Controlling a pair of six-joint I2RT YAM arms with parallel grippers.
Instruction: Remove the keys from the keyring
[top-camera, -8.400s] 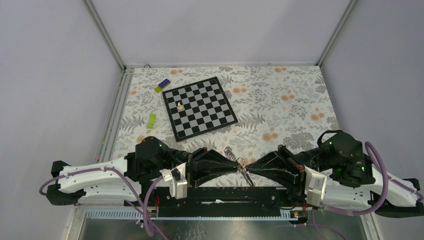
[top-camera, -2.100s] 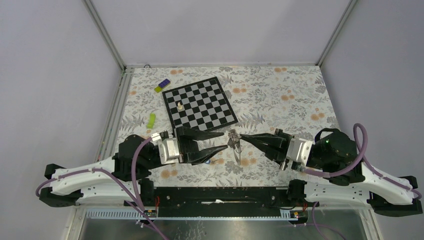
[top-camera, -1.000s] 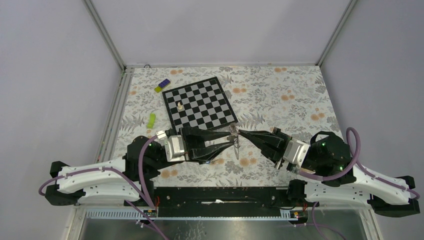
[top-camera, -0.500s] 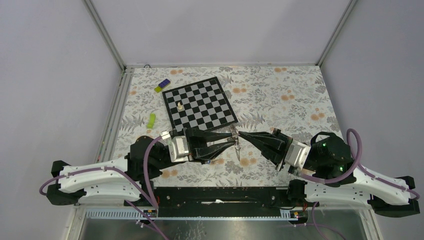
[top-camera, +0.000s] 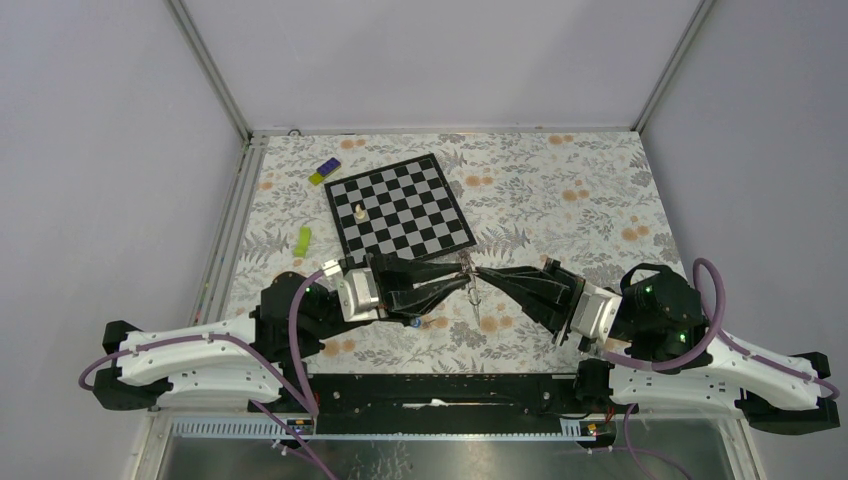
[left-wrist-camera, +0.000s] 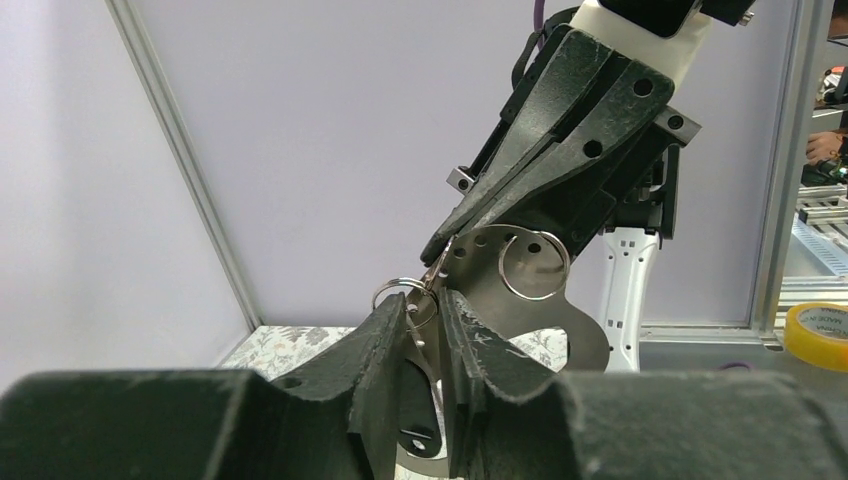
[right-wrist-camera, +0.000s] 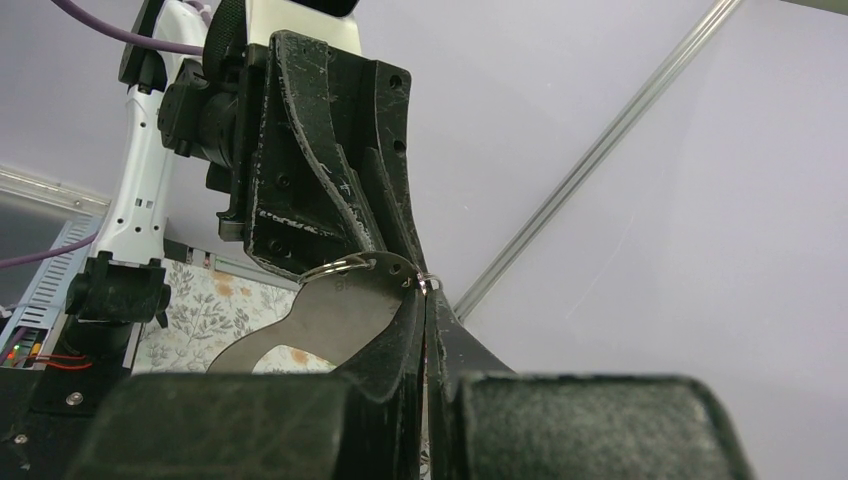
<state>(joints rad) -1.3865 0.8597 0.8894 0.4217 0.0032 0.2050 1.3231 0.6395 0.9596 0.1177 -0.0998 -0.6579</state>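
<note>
Hanging clear of the table (top-camera: 560, 190), the keyring (top-camera: 467, 266) is pinched by the right gripper (right-wrist-camera: 425, 296), jaws pressed together, keys (top-camera: 476, 303) dangling beneath. The left gripper (left-wrist-camera: 425, 305) straddles one of them with a slim gap; whether it grips, I cannot tell.

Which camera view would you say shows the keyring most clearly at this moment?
The left wrist view: the keyring shows there as a clear wire loop, large and sharp. The right wrist view catches only a thin arc of it; the top view shows a tiny glint.
</note>
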